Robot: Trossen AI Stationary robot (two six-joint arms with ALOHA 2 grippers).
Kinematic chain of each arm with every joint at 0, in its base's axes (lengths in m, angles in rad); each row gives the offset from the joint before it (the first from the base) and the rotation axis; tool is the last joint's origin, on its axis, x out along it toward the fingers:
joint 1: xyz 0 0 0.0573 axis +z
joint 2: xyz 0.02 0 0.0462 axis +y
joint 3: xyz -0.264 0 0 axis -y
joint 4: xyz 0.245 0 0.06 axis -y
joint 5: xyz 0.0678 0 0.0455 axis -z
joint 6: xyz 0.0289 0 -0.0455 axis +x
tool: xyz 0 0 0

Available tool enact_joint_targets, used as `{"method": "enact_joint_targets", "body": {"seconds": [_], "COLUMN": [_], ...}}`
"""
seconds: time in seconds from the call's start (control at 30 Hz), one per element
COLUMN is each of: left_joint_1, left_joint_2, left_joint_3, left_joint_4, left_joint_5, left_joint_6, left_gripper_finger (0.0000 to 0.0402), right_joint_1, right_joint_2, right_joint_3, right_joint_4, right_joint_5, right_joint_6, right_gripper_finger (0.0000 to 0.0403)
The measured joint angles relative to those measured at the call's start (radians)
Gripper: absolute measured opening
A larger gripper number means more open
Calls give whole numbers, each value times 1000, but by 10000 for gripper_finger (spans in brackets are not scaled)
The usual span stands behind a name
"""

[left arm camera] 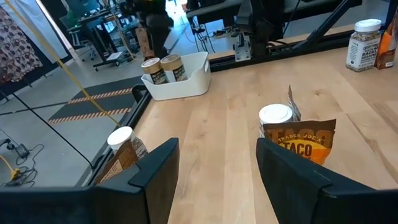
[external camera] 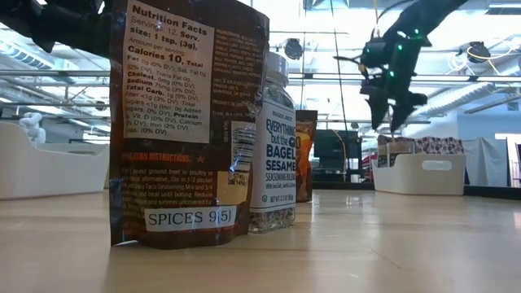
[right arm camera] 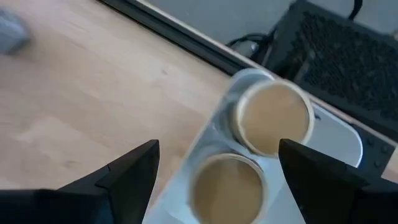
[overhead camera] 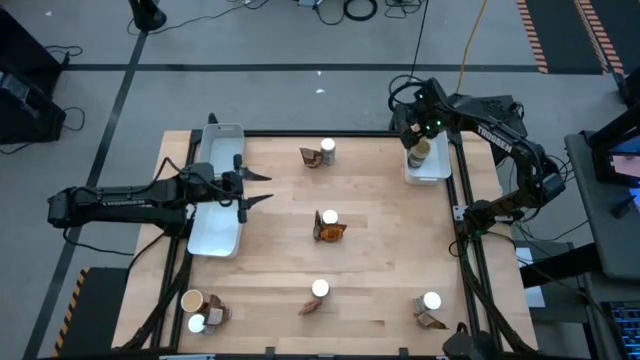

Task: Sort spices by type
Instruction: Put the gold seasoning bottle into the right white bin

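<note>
Two tan-lidded jars [right arm camera: 273, 115] stand upright in the white tray [overhead camera: 435, 172] at the table's far right. My right gripper [right arm camera: 219, 149] hangs open above them, fingers pointing down, touching nothing. White-lidded jars, each with a brown packet beside it, stand on the wood at the far middle [overhead camera: 326, 150], the centre [overhead camera: 328, 218], the near middle [overhead camera: 319, 289] and the near right [overhead camera: 431, 300]. A tan-lidded jar [overhead camera: 192, 300], a white-lidded jar [overhead camera: 196, 323] and a packet stand at the near left. My left gripper [overhead camera: 268, 188] waits open above the left white tray [overhead camera: 215, 235].
The table has a black frame rail [overhead camera: 462, 250] along its right side. Bare wood lies between the jar-and-packet pairs. In the low view a packet [external camera: 187, 122] and a jar [external camera: 273, 146] stand close to the camera and block much of the table.
</note>
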Motion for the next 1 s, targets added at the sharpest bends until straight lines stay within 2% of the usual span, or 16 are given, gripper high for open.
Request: {"method": "enact_joint_targets", "body": {"seconds": [0.17,0.27,0.47,0.63,0.7,0.83,1.0], "left_joint_1": [-2,-10,-58,-126,-169,-274,-407], "left_joint_2": [0,0,0,0,0,0,0], "left_joint_3": [0,0,1,2,2,22,86], "left_joint_4": [14,16,-6,-68,-122,-297,-398], "left_joint_5": [6,49,109,125,99,-19,-57], "left_joint_6": [-50,-96,-204,-312,-340,-411,-504], "left_gripper_finger": [219,219,219,219,219,219,218], "right_joint_1": [90,175,397,608,691,832,970], "right_joint_2": [0,0,0,0,0,0,22], "right_joint_3": [77,101,110,110,110,110,110], "right_joint_4": [-43,-45,8,140,208,329,435], "right_joint_5": [-5,-6,-6,-6,-6,3,71], "right_joint_6": [8,16,42,58,58,57,49], "right_gripper_finger": [313,313,313,313,313,313,313]}}
